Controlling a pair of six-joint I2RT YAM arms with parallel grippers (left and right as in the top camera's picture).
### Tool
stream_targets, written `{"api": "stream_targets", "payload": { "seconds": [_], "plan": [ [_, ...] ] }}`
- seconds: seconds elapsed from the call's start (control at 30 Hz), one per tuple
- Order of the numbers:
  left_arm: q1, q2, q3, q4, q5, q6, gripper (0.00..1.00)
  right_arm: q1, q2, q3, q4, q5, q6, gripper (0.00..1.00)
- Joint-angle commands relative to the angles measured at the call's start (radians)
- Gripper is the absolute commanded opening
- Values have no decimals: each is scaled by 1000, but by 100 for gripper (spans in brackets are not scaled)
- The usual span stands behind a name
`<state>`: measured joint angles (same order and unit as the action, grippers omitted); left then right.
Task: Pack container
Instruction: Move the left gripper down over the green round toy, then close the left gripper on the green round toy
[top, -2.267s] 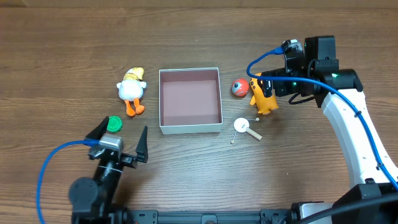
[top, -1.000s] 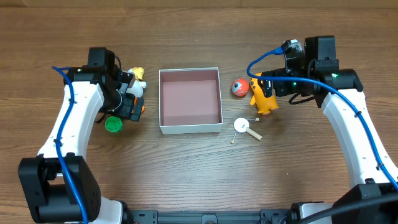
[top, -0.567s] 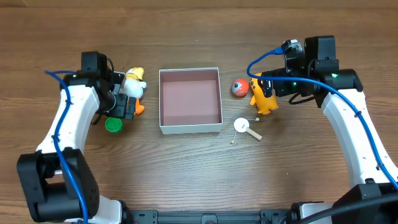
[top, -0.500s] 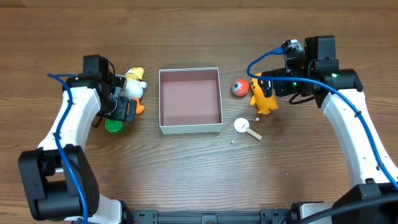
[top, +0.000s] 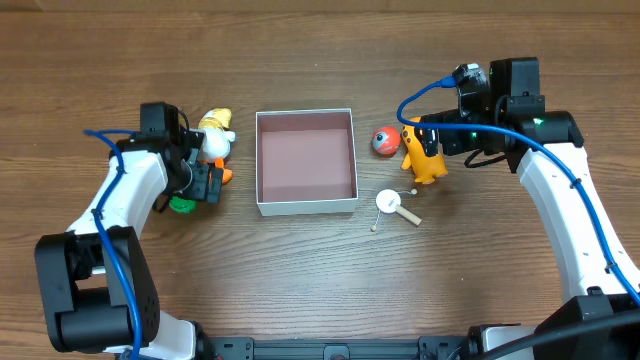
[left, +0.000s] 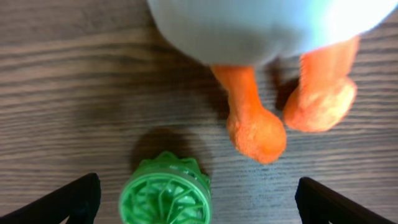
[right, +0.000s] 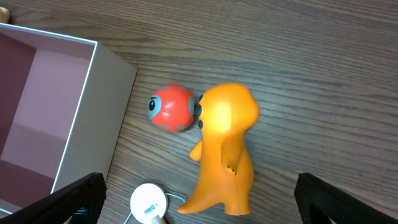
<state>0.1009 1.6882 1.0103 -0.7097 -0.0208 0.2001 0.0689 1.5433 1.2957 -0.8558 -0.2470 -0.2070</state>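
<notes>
**Q:** Where is the task's thing, and what do we make of the two arms?

**A:** The shallow square container with thin white walls and a pinkish-brown inside (top: 306, 160) sits open side up in the middle of the wooden counter (top: 320, 280), between the arms. We see nothing in it. The left fingers (left: 74, 199) are spread wide and hold nothing. They hang over the green ridged plastic wheel (left: 165, 194), with the orange feet of the white-and-yellow plush duck (top: 213, 138) just beyond it. The right fingers (right: 81, 193) are likewise spread wide and bare. Beneath them lies the orange plastic figure (right: 225, 155), touching or nearly touching the red ball with a painted eye (right: 172, 107).

**Q:** How do we expect the container to handle?

**A:** We judge it light and thin-walled, probably card. It should be stiff enough to stand but easy to dent, and likely to slide on the smooth wood if a toy or finger knocks it. If we must move it, we pinch one wall near a corner, where it flexes least. Better, we leave it in place and lower each toy from above, clear of the rim.
</notes>
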Motion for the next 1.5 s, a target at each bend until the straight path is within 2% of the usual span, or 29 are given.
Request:
{"api": "stream_targets", "payload": {
  "seconds": [0.0,0.17,0.37,0.73,0.9,1.03,1.27,1.47],
  "plan": [
    [11,6,-39,33,-13,-24,100,1,5,13,6,3,-3,100],
    [11,7,-50,39,-13,-24,100,1,5,13,6,3,-3,100],
    [11,7,-111,117,-17,-24,100,1,5,13,6,3,-3,100],
    [11,7,-120,124,-43,-26,99,1,5,13,6,3,-3,100],
    [11,7,-120,127,-43,-25,90,1,5,13,6,3,-3,100],
    [11,7,-120,114,-51,-24,77,1,5,13,6,3,-3,100],
    [12,7,-120,116,-68,-21,73,1,5,13,6,3,-3,100],
    [12,7,-120,116,-64,-21,57,1,5,13,6,3,-3,100]
  ]
}}
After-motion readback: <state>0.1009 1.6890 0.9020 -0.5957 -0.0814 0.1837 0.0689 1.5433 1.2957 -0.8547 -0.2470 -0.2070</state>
